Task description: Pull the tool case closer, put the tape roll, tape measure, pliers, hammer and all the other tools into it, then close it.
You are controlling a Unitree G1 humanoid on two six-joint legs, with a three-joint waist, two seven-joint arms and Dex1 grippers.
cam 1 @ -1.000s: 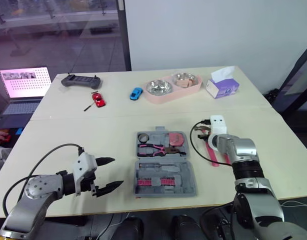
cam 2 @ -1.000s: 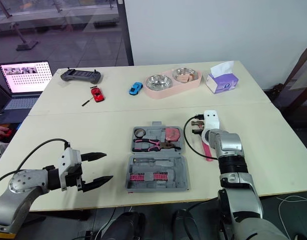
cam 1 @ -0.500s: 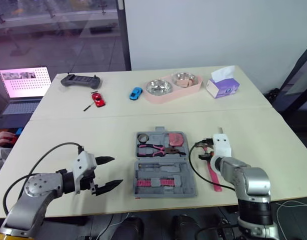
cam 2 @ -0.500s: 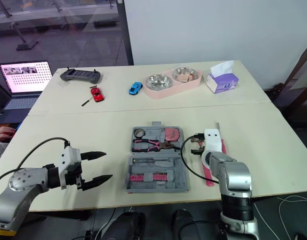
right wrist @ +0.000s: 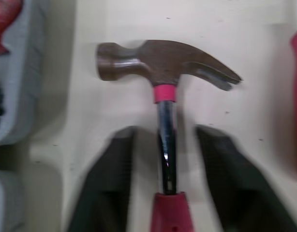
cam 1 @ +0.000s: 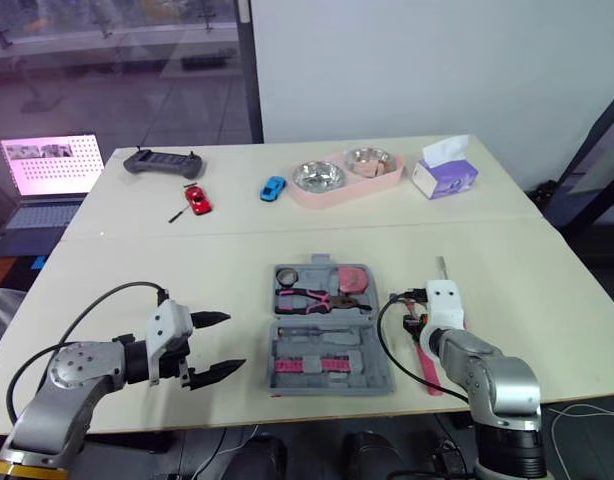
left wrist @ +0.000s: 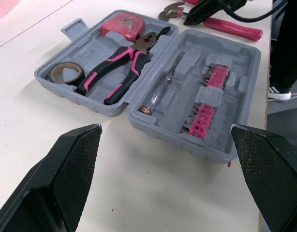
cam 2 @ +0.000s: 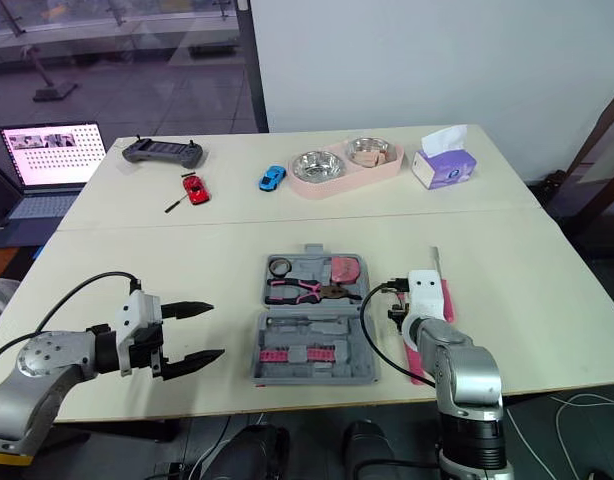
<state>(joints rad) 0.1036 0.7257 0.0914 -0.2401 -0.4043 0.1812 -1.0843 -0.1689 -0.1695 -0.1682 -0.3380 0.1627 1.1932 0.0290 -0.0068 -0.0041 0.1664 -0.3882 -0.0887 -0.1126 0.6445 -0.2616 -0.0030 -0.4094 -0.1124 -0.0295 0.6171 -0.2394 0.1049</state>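
The hammer [right wrist: 165,67], metal-headed and pink-gripped, lay on the counter [cam 1: 187,270] just right of the open grey moulded case [cam 1: 379,352]. Our right tool [right wrist: 165,133] reached low over it, fingers spread either side of the shaft. Our left tool [cam 1: 232,342] hovered, spread wide, left of the case with bare counter between.

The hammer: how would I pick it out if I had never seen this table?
On the pale table, look just right of the open grey tool case, where the open right gripper hangs. The hammer lies flat beneath it; unlike the other pink-handled tool beside it, it has a dark metal claw head.
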